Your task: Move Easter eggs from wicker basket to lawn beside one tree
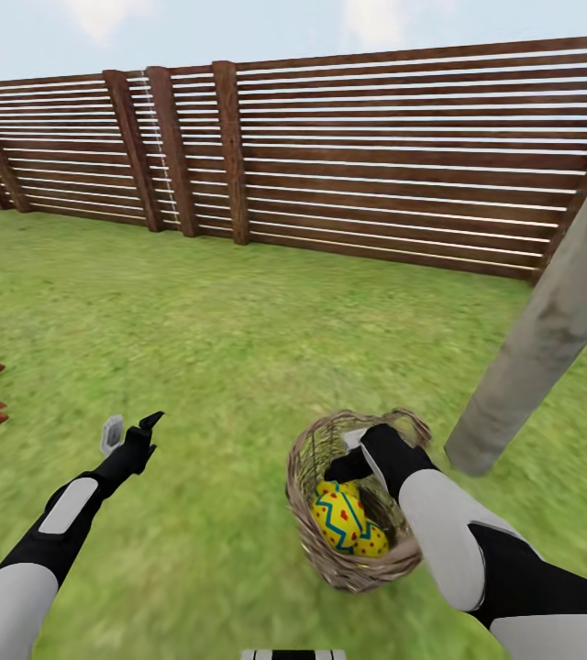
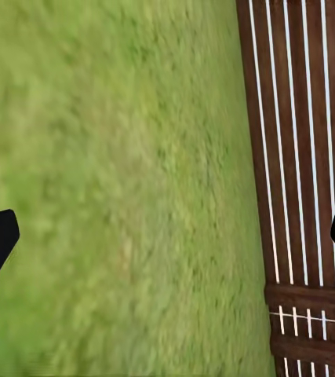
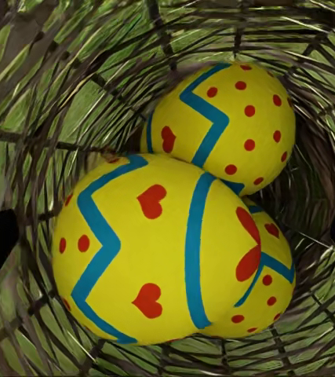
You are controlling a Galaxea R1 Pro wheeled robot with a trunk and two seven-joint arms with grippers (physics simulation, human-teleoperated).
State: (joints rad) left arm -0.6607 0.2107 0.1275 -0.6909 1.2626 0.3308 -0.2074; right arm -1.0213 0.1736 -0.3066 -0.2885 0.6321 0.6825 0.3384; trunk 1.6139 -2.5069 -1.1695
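Right gripper (image 1: 356,451), jaws apart, hangs over the basket (image 1: 316,541) on the lawn (image 1: 220,348) near the tree (image 1: 550,330), three eggs (image 3: 155,251) inside, left gripper (image 1: 133,429) open.

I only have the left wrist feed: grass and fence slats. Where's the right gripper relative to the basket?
Observer: Head view puts the right gripper at the rim of the wicker basket, pointing down into it.
Operator: Eggs all in there?
Observer: Yes, the right wrist view shows three Easter eggs piled together at the bottom, none gripped; the right fingertips stand wide apart at the picture's edges.
Operator: Any tree close by?
Observer: A pale grey-beige trunk rises from the lawn just right of the basket.
Operator: And my left arm?
Observer: The left gripper is open over bare grass, left of the basket.
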